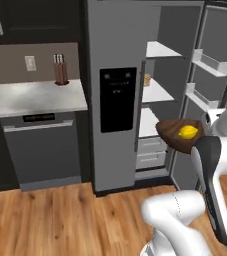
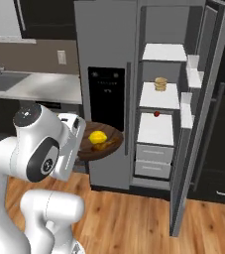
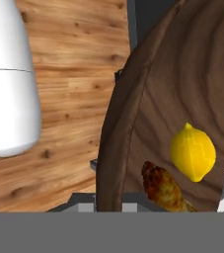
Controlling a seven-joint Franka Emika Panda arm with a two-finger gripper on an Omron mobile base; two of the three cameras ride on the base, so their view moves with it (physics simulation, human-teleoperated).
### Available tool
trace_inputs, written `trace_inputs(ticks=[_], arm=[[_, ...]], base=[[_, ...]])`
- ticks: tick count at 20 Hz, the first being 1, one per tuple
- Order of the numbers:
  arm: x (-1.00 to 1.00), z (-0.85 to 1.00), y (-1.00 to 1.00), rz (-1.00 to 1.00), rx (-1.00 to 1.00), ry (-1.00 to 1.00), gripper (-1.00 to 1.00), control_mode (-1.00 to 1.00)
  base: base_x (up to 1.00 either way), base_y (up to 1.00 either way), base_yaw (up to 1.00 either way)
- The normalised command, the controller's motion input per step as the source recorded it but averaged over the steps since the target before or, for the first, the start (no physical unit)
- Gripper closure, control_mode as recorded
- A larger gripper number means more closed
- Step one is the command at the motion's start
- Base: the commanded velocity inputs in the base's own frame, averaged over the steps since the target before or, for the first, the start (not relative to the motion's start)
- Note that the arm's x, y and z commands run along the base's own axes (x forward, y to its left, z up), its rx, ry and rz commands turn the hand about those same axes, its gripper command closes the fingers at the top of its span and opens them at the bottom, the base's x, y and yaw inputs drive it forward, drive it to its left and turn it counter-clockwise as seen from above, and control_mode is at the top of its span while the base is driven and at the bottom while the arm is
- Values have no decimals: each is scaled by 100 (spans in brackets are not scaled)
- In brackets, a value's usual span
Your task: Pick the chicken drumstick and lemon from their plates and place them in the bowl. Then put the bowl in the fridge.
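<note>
Holding the wooden bowl (image 2: 101, 141) aloft by its rim in closed fingers, lemon (image 3: 193, 151) and chicken drumstick (image 3: 164, 188) already inside, just before the open fridge (image 2: 115, 59); only shelving the bowl remains.

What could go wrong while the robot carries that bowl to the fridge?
The bowl is held by its rim only and hangs in the air out in front of the fridge. If it tips, the lemon or the chicken drumstick might roll out onto the floor. The bowl is wide, so it might also bump the open door or a shelf edge going in.
</note>
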Motion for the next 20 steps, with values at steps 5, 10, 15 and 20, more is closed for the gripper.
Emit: trace_inputs(ticks=[5, 10, 15, 20], arm=[[0, 0, 0, 0, 0, 0, 100, 100], [0, 0, 0, 0, 0, 0, 100, 100], [0, 0, 0, 0, 0, 0, 100, 100], [0, 0, 0, 0, 0, 0, 100, 100]], base=[[71, -50, 0], [36, -61, 4], [26, -24, 6], [27, -14, 15]])
